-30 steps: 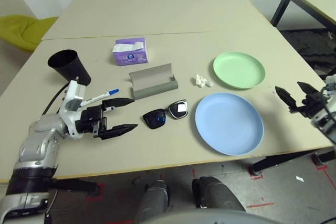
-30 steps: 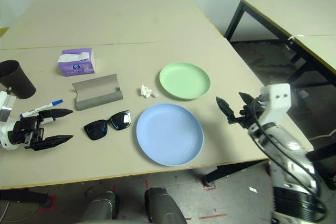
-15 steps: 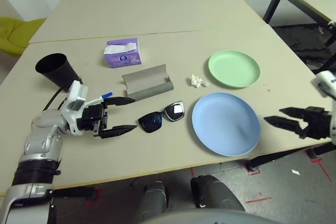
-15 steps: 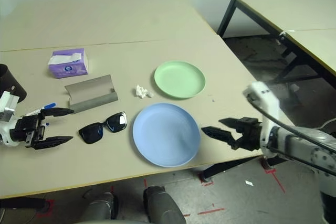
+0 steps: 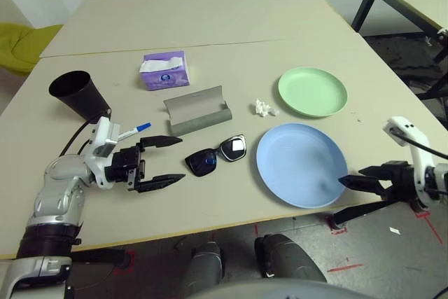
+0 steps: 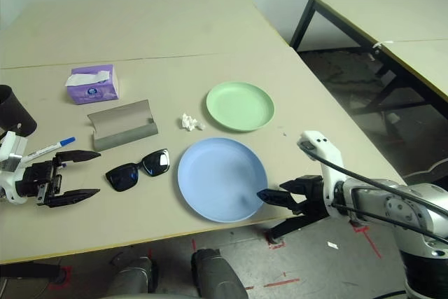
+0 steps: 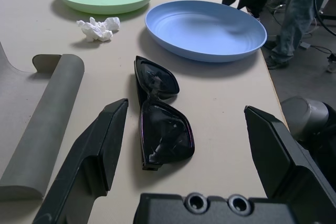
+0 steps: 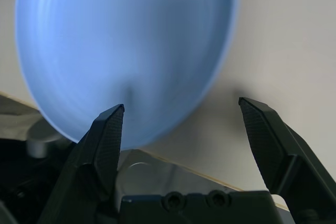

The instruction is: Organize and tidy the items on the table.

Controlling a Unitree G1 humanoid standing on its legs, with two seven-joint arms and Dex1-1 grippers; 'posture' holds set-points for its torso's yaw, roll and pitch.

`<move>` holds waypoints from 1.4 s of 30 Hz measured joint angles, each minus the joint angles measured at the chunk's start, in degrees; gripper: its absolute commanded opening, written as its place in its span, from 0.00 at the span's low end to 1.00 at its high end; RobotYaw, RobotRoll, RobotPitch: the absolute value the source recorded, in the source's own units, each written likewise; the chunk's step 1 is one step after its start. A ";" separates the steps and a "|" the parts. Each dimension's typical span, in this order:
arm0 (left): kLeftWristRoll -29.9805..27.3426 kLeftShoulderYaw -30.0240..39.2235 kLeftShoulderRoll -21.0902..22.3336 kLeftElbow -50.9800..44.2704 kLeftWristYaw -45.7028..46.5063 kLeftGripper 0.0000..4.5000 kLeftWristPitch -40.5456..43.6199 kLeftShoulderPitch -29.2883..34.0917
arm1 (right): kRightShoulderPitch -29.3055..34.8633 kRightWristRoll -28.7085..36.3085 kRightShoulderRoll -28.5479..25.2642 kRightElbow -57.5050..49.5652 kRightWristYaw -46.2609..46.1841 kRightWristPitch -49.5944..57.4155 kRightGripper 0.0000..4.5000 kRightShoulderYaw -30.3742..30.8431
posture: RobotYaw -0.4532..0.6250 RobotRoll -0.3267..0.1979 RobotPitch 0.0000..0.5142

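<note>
On the table [image 5: 210,26], the right gripper [image 6: 280,199] had swung in, jaws apart, to the blue plate's [image 5: 301,164] edge; left gripper [image 5: 159,162] waited, spread wide, beside the sunglasses [image 5: 217,157].

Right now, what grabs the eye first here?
The blue plate near the table's front edge, with the open right gripper at its rim. Left of it the sunglasses lie in front of the open left gripper. The green plate sits behind the blue one.
</note>
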 measured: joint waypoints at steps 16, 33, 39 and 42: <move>0.37 -0.88 -2.29 -0.94 1.34 1.00 -1.63 -0.01 | -2.31 1.19 2.35 -2.13 0.49 5.95 0.37 0.14 | 0.27 0.62 0.21; 0.37 -1.07 -2.77 -2.13 3.04 1.00 -2.54 0.23 | -8.19 1.35 5.33 1.27 -0.45 6.81 0.01 -0.56 | 0.27 0.62 0.25; 0.48 -2.08 -3.23 -2.19 3.25 1.00 -2.72 0.26 | -24.26 2.79 4.11 15.48 -2.36 6.83 0.01 -1.24 | 0.27 0.62 0.27; 0.49 -2.32 -3.39 -2.15 3.41 1.00 -2.95 0.13 | -35.86 0.86 5.48 26.17 -4.30 6.82 0.01 -0.87 | 0.27 0.62 0.27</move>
